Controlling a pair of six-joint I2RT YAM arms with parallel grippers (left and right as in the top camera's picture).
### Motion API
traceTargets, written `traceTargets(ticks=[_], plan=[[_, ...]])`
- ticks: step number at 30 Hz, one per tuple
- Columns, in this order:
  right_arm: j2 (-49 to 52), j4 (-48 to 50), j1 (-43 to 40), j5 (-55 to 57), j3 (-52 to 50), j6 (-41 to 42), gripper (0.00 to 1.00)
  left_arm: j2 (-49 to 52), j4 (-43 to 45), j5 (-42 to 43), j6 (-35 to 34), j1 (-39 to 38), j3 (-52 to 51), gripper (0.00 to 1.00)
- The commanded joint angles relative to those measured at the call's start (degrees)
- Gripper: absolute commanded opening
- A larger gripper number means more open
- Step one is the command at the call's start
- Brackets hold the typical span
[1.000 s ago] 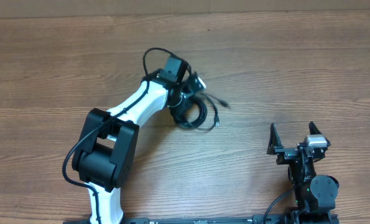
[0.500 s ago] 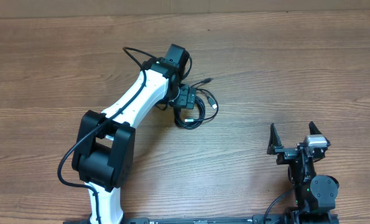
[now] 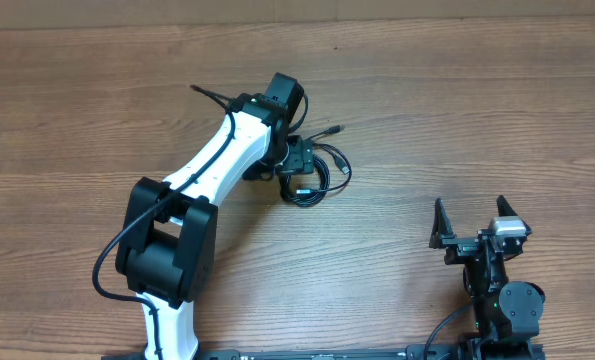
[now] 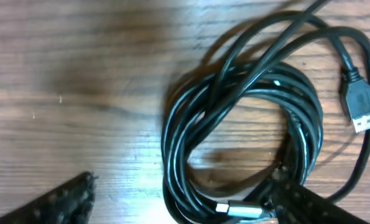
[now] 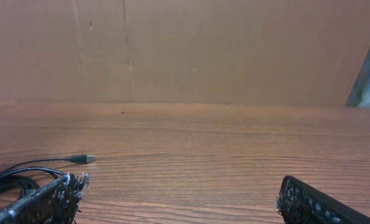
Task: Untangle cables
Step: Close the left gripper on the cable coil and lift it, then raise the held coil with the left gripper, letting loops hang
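— How far along is the untangling looking?

— Barely begun, I'd judge. The cables point(image 4: 240, 118) are lying in one coil on the table point(image 3: 497, 110), a little left of centre, with the loops crossing over one another. Only a few ends are poking out: in the left wrist view a USB plug point(image 4: 361, 102) is trailing off the coil's right side, and a silver plug point(image 4: 237, 210) is sitting at its lower edge. No cord is lying apart from the bundle.

— And the left gripper?

— The left gripper point(image 4: 183, 190) is hanging low over the coil with its jaws spread wide. One finger is standing out over bare wood, and the other finger point(image 4: 309, 202) is sitting against the coil's lower right. It may be brushing the strands, but I can't tell. It's grasping nothing.

— So what's waiting to be done?

— Nearly all of it: picking out one end, drawing that cord clear, then doing the same for the rest.

— What's the right gripper doing?

— The right gripper point(image 3: 469, 225) is sitting well apart from the coil, near the front right of the table. Its jaws are gaping, empty and touching nothing. Its camera is showing one plug end point(image 5: 83, 159) far off to the left.
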Motion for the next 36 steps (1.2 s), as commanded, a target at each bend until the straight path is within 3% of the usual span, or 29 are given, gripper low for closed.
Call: traceTargets(ticks=[1,7,10,21,28,31,36], plan=[[-0.3,0.3,0.3,-0.3,-0.6,-0.1,1.0,0.7,0.0,0.7,-5.8,-0.1,1.3,0.87],[-0.3,0.3,0.3,-0.3,-0.6,-0.1,1.0,0.7,-0.5,-5.7,-5.6,-0.1,1.2,0.75],[-0.3,0.3,0.3,-0.3,-0.6,-0.1,1.0,0.7,-0.5,-6.5,-5.6,-0.1,-0.1,0.62],[-0.3,0.3,0.3,-0.3,-0.6,-0.1,1.0,0.8,6.8,-5.6,-12.3,-0.1,-9.8,0.56],[-0.3,0.3,0.3,-0.3,-0.6,-0.1,1.0,0.8,13.9,-0.1,-12.3,-0.2,-13.2,0.57],[-0.3,0.3,0.3,-0.3,-0.6,-0.1,1.0,0.8,14.8,-0.5,-12.1,-0.2,-14.1,0.45],[-0.3,0.3,0.3,-0.3,-0.6,-0.1,1.0,0.8,16.4,-0.8,-12.0,-0.2,-15.8,0.11]])
